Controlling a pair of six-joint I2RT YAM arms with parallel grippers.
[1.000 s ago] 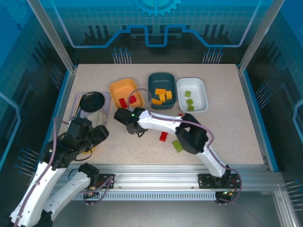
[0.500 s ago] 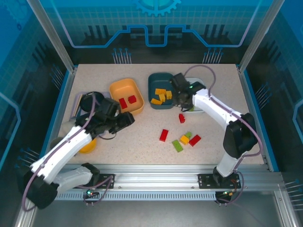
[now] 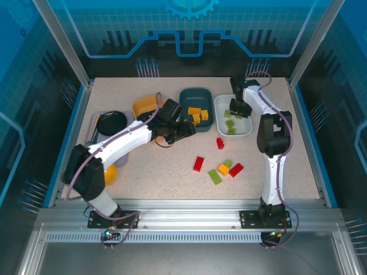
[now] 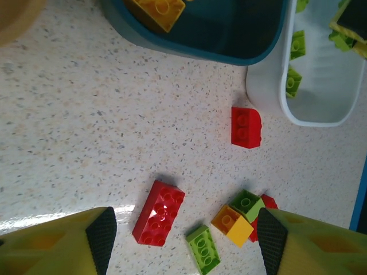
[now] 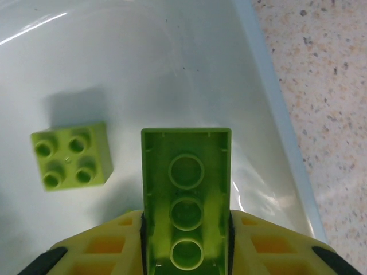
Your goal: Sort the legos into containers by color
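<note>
My right gripper (image 5: 186,232) is shut on a green oblong lego (image 5: 186,183), underside up, over the white container (image 5: 269,103), where a green square lego (image 5: 71,156) lies. In the top view the right gripper (image 3: 238,109) hangs over the white container (image 3: 248,127). My left gripper (image 3: 182,129) is open between the orange container (image 3: 143,106) and the teal container (image 3: 195,94). Below the left gripper (image 4: 186,240), the table holds a red oblong lego (image 4: 159,213), a green one (image 4: 202,250), an orange-yellow one (image 4: 232,222) and a red square one (image 4: 245,127).
Orange-yellow legos (image 3: 195,116) lie in the teal container. A black round dish (image 3: 112,122) sits on a grey tray at the left, and a yellow bowl (image 3: 110,173) is partly hidden by the left arm. Loose legos cluster around the orange-yellow one (image 3: 223,169).
The right gripper has travelled from the table's left-middle across to the white container. The left arm has swung up and right, from the left side to between the orange and teal containers.
</note>
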